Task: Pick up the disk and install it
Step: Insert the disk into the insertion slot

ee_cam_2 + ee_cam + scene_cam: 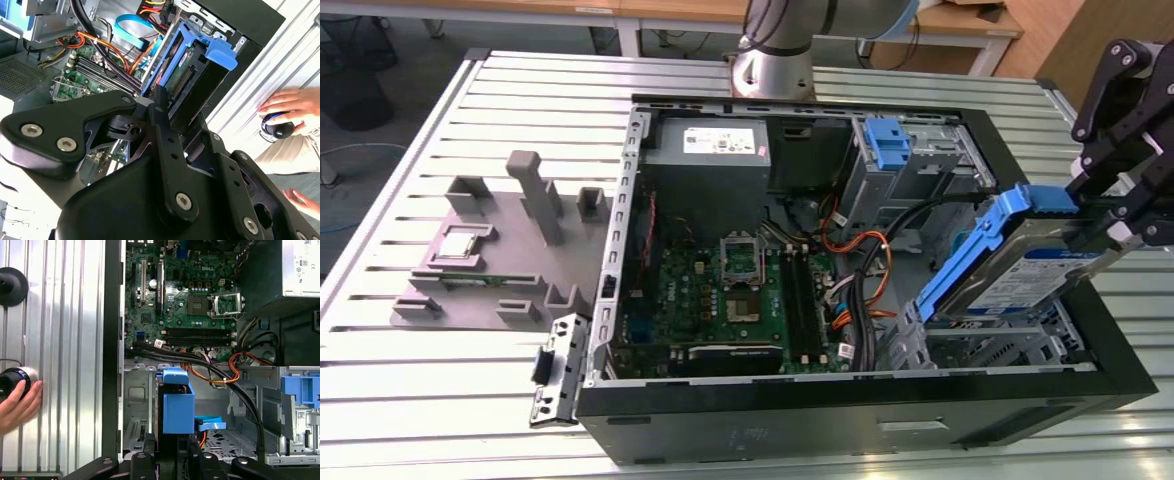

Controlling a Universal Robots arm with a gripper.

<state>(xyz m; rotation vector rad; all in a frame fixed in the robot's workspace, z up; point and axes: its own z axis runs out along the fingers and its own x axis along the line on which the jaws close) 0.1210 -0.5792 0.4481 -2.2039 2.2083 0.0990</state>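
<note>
The disk (1014, 265), a silver drive with a white-and-blue label in a blue carrier, hangs tilted on edge at the exterior view's right. It sits over the metal drive cage (987, 345) in the front corner of the open computer case (854, 405). My gripper (1107, 215) is shut on the disk's upper end. In the second wrist view the black fingers (160, 107) clamp the disk (192, 65), whose connector edge faces the camera. The first wrist view looks down on the disk's blue carrier (177, 405) above the cage floor, with the gripper (172, 457) just behind it.
Inside the case lie the motherboard (734, 290), orange and black cables (867, 250), a grey power supply (707, 145) and a blue bracket (887, 140) in the upper bay. A grey fixture (507, 250) stands on the slatted table. A person's hand (290, 107) rests beside the case.
</note>
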